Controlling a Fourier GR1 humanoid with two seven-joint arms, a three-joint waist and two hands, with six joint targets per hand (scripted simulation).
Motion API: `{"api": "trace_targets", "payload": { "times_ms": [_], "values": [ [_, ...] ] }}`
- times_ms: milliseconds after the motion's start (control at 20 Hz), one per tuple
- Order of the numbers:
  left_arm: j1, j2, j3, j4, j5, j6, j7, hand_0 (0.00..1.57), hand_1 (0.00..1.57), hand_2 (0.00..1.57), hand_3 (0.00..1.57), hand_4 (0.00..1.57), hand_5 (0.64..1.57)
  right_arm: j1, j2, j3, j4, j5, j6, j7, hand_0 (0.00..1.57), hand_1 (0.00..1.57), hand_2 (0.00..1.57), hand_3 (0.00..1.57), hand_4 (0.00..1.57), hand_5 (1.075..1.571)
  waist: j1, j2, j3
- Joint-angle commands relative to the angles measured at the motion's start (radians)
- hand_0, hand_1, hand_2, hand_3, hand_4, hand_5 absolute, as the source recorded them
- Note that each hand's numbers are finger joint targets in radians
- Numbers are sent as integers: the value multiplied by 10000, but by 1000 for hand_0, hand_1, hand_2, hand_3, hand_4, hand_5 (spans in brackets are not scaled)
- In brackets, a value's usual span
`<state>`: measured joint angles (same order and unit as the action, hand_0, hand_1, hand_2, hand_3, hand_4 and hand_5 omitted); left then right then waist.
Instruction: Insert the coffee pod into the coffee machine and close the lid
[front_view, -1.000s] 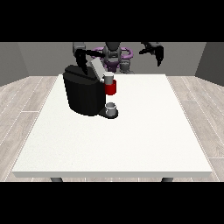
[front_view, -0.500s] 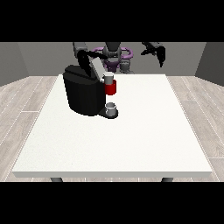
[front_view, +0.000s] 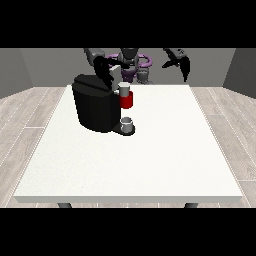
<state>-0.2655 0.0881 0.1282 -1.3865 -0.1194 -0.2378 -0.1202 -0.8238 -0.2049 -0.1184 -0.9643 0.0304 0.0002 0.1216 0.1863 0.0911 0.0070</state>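
Hand at the view's left (front_view: 103, 70) hangs over the black coffee machine (front_view: 95, 102); its fingers can't be read. Hand at the view's right (front_view: 181, 63) hovers at two o'clock, fingers drooping, empty. The pod isn't discernible.

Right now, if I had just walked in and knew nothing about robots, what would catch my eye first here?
Probably the big black coffee machine on the far-left part of the white table, with its red front part above a small grey cup. Next, the dark hand at the view's left, right at the machine's top. The hand at the view's right hangs in the air, away from everything.
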Motion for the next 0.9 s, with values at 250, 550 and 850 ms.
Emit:
{"api": "trace_targets", "payload": {
  "times_ms": [250, 550, 850],
  "values": [
    [-329, 64, -27, 85, 278, -314, 331, 0, 0, 0, 0, 362, 1571, -660, 670, 738, -368, 553, -215, -190, 0, 0, 0, 0, 0, 1571, 614, 46, -70],
    [-345, -254, -513, 127, -89, -171, 24, 0, 0, 0, 0, 337, 1571, -1361, 168, 971, -637, 1143, -209, 366, 0, 0, 0, 0, 219, 1571, 1258, 285, -72],
    [-871, -416, -742, 44, -71, -251, 101, 0, 0, 0, 0, 379, 1571, -1994, -82, 648, -883, 1256, -480, 1114, 0, 0, 0, 0, 96, 1571, 1966, 687, -68]
  ]
}}
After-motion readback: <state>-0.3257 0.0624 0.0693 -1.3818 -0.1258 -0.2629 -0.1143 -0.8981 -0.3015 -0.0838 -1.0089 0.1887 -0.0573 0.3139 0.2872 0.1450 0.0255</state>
